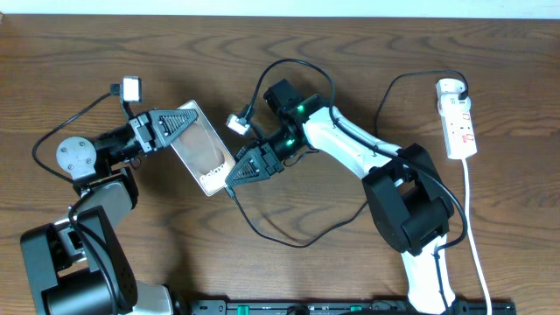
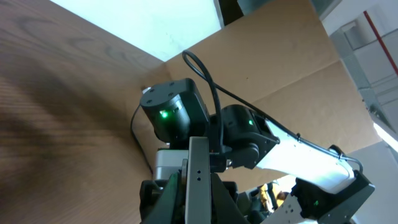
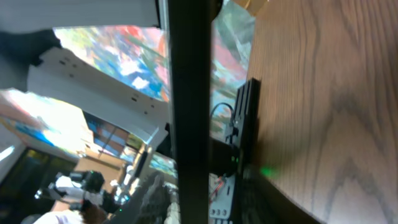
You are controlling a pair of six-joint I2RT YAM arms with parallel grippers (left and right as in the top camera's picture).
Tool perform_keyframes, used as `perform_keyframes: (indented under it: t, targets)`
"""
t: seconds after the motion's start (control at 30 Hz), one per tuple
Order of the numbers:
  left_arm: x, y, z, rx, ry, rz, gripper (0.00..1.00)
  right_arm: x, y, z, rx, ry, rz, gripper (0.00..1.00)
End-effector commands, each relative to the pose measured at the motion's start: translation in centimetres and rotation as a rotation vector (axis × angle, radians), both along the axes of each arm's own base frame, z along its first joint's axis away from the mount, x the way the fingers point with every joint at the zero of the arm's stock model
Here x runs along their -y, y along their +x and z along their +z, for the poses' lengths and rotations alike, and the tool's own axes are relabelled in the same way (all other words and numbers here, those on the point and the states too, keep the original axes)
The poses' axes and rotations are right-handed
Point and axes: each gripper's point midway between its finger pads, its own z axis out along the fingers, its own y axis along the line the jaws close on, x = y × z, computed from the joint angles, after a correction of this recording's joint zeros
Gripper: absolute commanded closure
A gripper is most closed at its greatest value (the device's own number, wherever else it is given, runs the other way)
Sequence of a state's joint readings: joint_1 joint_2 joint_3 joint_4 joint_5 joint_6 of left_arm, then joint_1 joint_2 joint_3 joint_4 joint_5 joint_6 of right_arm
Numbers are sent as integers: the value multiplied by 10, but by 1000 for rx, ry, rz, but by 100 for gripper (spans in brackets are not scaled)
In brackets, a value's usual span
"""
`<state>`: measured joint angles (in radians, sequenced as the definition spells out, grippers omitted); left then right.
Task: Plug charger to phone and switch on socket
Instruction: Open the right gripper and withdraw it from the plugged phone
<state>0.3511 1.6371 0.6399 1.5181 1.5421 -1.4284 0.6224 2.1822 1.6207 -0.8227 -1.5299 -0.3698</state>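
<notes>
My left gripper is shut on the top end of the phone and holds it tilted above the table, glossy face up. In the left wrist view the phone's grey edge stands between the jaws. My right gripper is opening around the charger's plug tip, right at the phone's lower end. The charger cable loops from there across the table toward the right arm. The white socket lies at the far right, away from both grippers. The right wrist view shows a dark vertical bar, and the plug is hidden.
The socket's white cord runs down the right side past the right arm's base. A thin black cable arcs from the socket's top end toward the right arm. A dark rail lies along the front edge.
</notes>
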Motion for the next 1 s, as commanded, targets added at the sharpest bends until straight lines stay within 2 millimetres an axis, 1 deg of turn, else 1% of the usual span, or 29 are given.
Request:
perform_keyframes:
  t: [0.0, 0.03, 0.13, 0.17, 0.2, 0.37, 0.43, 0.53, 0.67, 0.77, 0.87, 0.97]
  targets:
    - [-1, -2, 5, 45, 26, -8, 93, 2, 4, 7, -12, 31, -2, 48]
    - [-2, -2, 5, 45, 26, -6, 92, 2, 4, 7, -12, 31, -2, 39]
    - [-5, -2, 5, 44, 26, 5, 93, 2, 4, 7, -12, 31, -2, 10]
    - [-7, -2, 5, 45, 27, 9, 93, 2, 4, 7, -11, 31, -2, 2]
    - [-8, -1, 5, 45, 27, 12, 93, 2, 4, 7, -11, 31, -2, 1]
    - [-19, 0, 5, 44, 27, 45, 93, 3, 7, 3, 4, 10, -14, 1]
    - [-25, 1, 5, 44, 27, 64, 93, 5, 12, -1, 15, -5, -28, 1]
    - [-36, 2, 5, 43, 28, 96, 93, 12, 24, -9, 37, -52, -66, 1]
    - [-50, 2, 5, 38, 27, 136, 93, 26, 47, -24, 39, -156, -141, 1]
    - [-57, 2, 5, 39, 27, 157, 93, 41, 70, -43, 22, -292, -228, 1]
    - [-62, 2, 5, 39, 28, 169, 93, 60, 93, -65, 0, -455, -334, 1]
    - [-63, 3, 5, 39, 27, 176, 93, 84, 115, -87, -30, -626, -453, 1]
